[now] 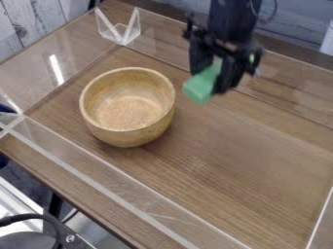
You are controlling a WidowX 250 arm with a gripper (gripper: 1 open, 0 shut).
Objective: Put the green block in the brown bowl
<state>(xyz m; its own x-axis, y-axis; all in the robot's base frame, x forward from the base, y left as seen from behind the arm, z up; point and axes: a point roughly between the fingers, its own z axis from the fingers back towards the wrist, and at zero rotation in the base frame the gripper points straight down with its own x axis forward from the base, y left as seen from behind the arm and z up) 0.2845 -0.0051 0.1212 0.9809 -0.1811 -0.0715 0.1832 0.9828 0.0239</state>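
hand [208, 80] points down | clamped on green block [200, 87] | beside brown bowl [128, 105]

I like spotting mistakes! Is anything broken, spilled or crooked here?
Nothing stands out. The brown bowl sits upright and empty on the wooden table. The gripper is shut on the green block, holding it in the air just right of the bowl. The block hangs a bit tilted, which is normal for a carry.
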